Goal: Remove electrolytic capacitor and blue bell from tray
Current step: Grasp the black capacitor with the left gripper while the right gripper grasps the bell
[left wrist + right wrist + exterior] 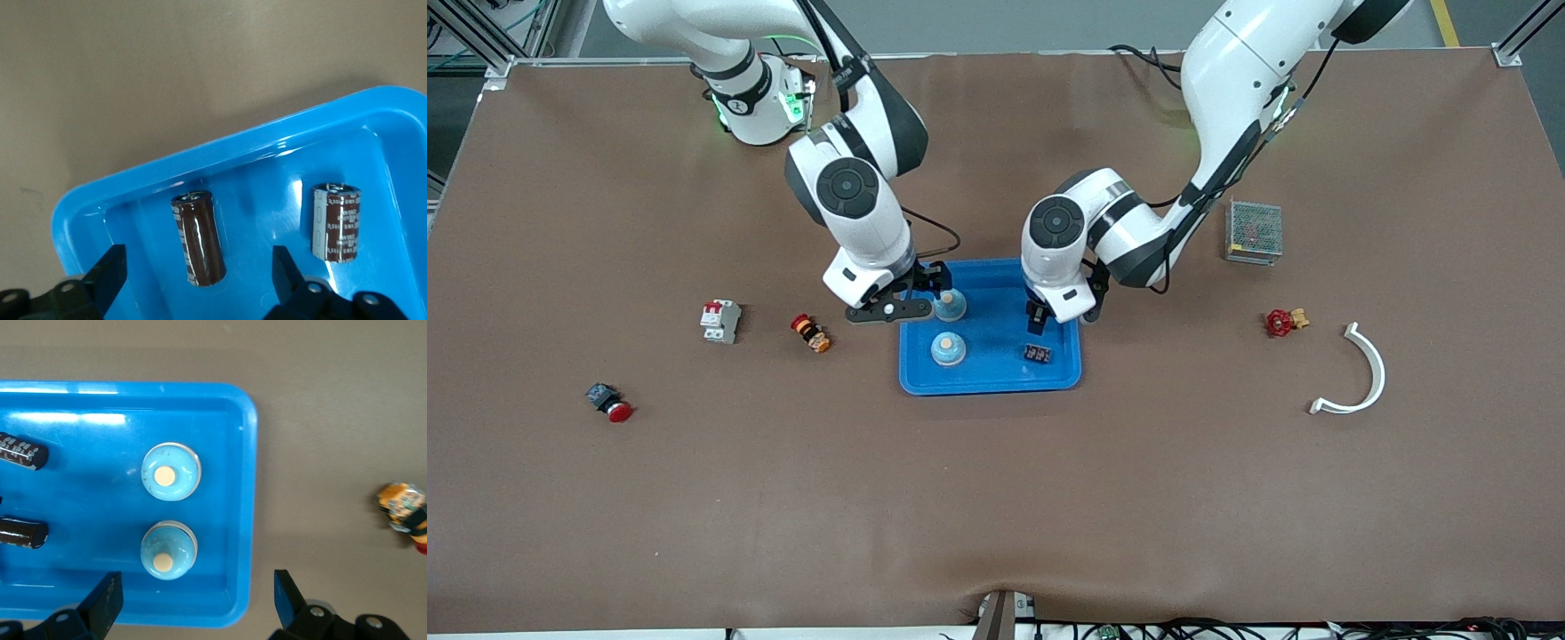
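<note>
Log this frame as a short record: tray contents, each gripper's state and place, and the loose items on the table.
tray: blue, mid-table
bells: two, in tray, toward the right arm's end
capacitors: two, lying in tray, toward the left arm's end
left gripper: open, over one capacitor
right gripper: open, over tray edge by the bells
holding: nothing in either gripper
loose items: breaker, red button, orange part, red valve, white arc, mesh box
</note>
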Tool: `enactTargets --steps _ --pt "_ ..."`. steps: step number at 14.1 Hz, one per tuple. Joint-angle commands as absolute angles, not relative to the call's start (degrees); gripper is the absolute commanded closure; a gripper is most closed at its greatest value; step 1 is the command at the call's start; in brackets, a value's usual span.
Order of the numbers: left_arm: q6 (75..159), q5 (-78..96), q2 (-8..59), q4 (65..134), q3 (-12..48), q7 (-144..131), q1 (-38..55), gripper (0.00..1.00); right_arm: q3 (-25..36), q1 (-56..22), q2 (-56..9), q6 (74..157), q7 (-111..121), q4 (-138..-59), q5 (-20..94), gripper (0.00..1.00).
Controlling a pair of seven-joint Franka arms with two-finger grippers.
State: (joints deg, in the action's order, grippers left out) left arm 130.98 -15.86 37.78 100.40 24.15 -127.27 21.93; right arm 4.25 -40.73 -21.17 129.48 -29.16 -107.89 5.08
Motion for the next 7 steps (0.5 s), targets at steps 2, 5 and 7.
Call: enactTargets --steps 2,5,7 --pt "131.0 -19.0 40.3 98.9 23.7 -132.4 23.1 0.17 4.8 -42.6 -24.3 133.9 -30.1 -108.3 5.4 0.00" --pt "131.0 -19.1 41.4 98.8 23.6 -133.9 23.2 0.29 4.8 -43.1 -26.9 137.2 -30.1 -108.3 5.4 0.00" --pt "131.0 -19.1 41.7 98.8 23.6 -134.3 23.2 0.39 4.8 -43.9 -28.0 138.3 -30.1 -108.4 5.4 0.00"
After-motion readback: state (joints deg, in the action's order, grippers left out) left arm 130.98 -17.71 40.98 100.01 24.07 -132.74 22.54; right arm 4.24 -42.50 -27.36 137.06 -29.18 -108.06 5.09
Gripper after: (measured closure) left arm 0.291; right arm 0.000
